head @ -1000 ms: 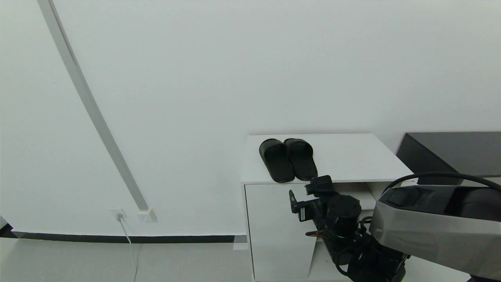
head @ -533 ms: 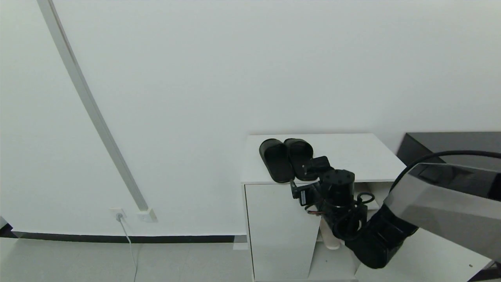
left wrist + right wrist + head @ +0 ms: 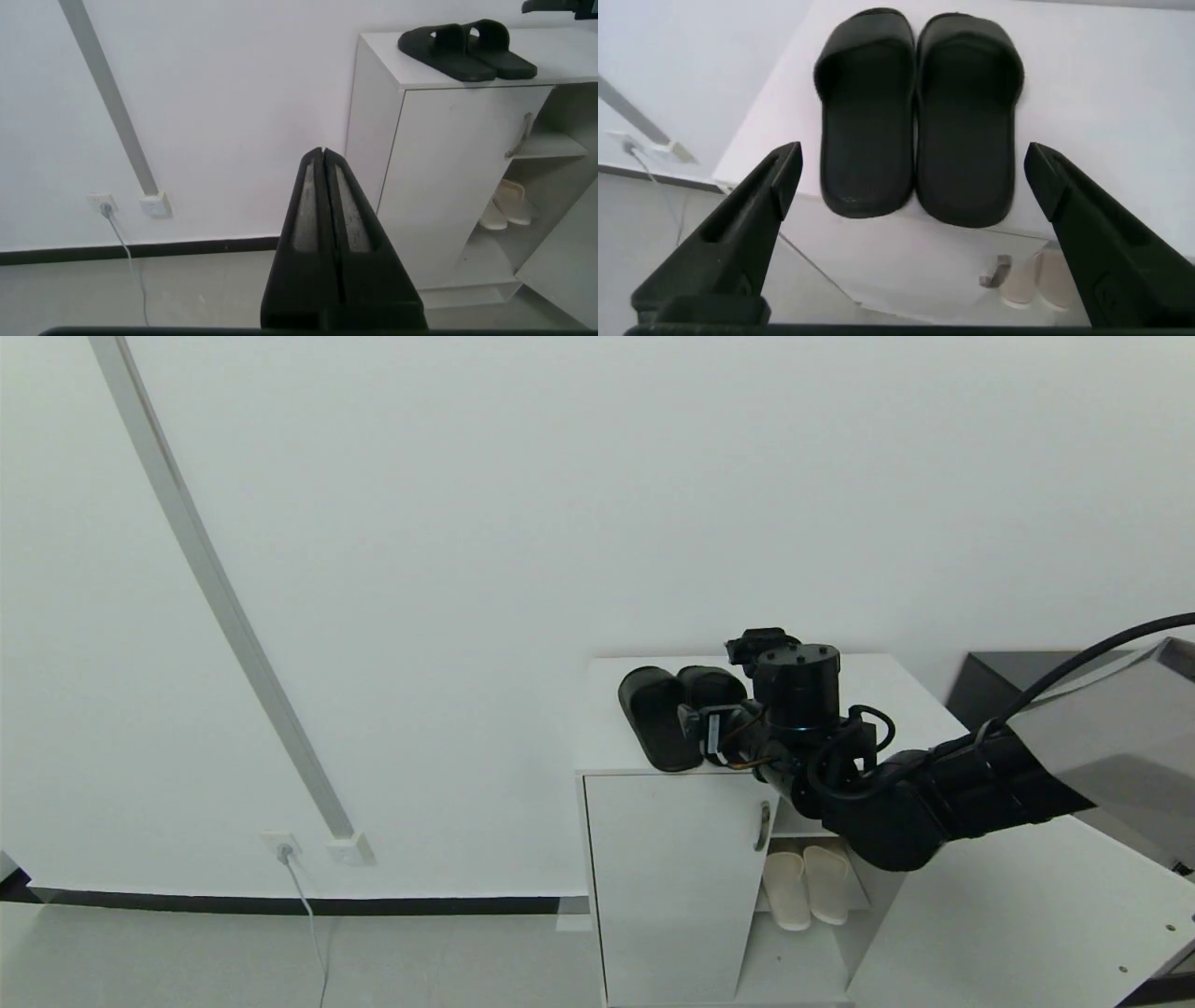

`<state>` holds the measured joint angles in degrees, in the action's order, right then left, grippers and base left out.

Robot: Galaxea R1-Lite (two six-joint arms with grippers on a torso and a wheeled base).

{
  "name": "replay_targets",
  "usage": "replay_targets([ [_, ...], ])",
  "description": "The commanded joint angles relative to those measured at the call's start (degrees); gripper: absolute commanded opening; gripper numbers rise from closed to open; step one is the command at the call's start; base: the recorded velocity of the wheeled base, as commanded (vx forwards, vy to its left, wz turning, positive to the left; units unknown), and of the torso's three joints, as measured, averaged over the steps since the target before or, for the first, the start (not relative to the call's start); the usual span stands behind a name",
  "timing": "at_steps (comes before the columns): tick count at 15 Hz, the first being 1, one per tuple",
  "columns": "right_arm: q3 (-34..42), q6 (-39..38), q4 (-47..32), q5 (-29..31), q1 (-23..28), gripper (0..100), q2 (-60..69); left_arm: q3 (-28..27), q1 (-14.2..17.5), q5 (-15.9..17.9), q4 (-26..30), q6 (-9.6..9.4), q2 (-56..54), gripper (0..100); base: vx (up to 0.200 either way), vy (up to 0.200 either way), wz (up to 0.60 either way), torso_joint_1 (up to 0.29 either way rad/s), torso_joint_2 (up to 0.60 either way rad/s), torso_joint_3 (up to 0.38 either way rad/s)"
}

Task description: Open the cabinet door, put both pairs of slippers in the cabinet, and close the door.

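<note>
1. White wall backs a white cabinet (image 3: 868, 709); its right door (image 3: 990, 915) stands open, and the white slippers (image 3: 808, 887) sit inside, low down.
2. The black slippers (image 3: 915, 112) lie side by side, touching, on the cabinet top near its front edge.
3. The right gripper (image 3: 913, 168) hovers over them, jaws spread wide; the left gripper (image 3: 323, 163) hangs well apart, fingers pressed together.
4. A good grasp likely means reaching forward centred so the jaws straddle the adjoining inner sides, then squeezing the pair together.
</note>
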<state>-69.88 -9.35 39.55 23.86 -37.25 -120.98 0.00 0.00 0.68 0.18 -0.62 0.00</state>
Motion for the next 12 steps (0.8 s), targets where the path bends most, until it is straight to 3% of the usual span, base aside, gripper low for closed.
replay_targets([
  [1,0.1,-0.7,-0.2,-0.5,-0.7,100,0.1,0.0,0.0,0.0,0.0,0.01,0.1,0,0.200,0.000,0.00,0.002,0.00,0.002],
  [8,5.0,-0.9,1.1,-2.1,-1.5,100,-2.4,0.0,0.0,-0.1,0.0,0.18,0.0,0,0.200,0.000,0.00,0.004,0.00,0.001],
  [12,3.4,-0.7,4.9,-2.1,-1.3,100,-8.0,0.0,0.0,-0.1,0.0,0.36,0.0,0,0.000,0.000,0.00,0.000,0.00,0.000],
])
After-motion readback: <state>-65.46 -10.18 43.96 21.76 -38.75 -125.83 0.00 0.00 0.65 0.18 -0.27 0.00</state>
